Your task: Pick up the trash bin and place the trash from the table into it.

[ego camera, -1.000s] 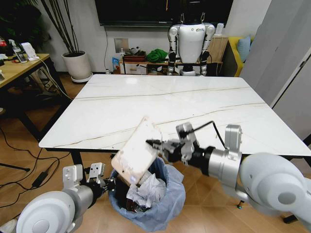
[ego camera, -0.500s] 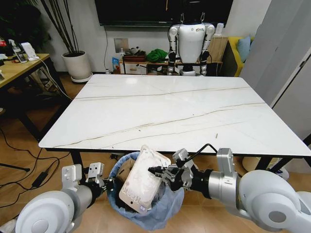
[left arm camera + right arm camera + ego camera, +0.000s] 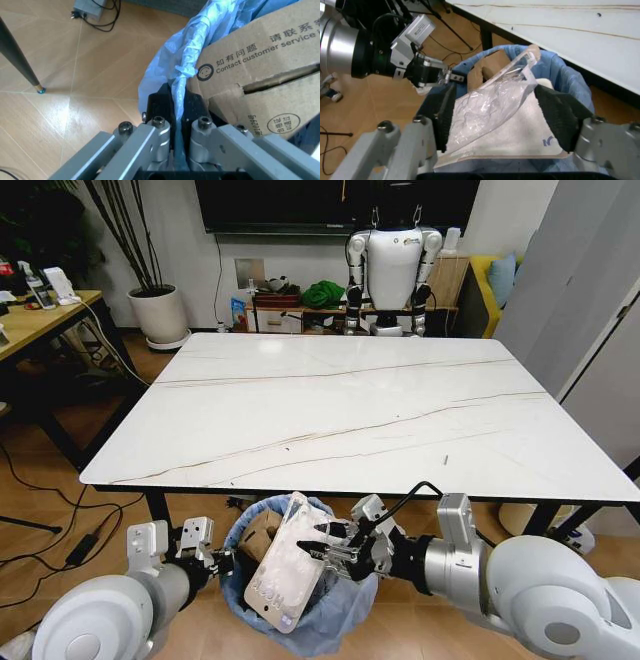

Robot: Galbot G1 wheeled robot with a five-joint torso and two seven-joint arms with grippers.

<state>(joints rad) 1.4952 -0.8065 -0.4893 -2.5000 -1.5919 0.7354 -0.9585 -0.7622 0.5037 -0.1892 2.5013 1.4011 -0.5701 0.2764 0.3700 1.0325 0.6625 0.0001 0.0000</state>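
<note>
Trash bin [image 3: 300,605], small, round and lined with crinkled blue plastic, is held just below the near edge of the white marble-look table [image 3: 350,410] by the left claw [image 3: 176,123], pressed together on the liner's rim beside a brown printed cardboard box [image 3: 255,75]. A flat clear-and-white plastic wrapper [image 3: 290,565] has been lowered from table-edge height over the last second and now reaches into the bin's mouth, flanked by the spread pads of the right claw [image 3: 502,114]. With the tabletop bare, this is judged to be the final piece.
</note>
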